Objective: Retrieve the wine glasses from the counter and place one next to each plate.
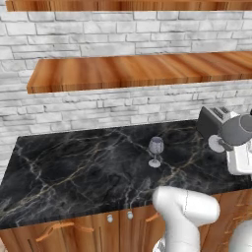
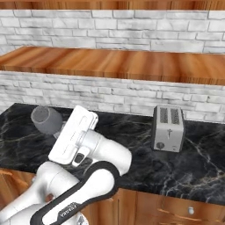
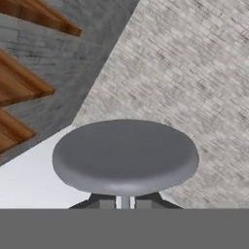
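A: The gripper is clamped nearly shut on a glass's stem, the grey bowl right in front of the hand camera.

B: And from the left base view that held glass hangs in the air, tipped on its side in front of the toaster.

A: Second glass?

B: Upright on the counter, mid-worktop, well left of the toaster, under the shelf.
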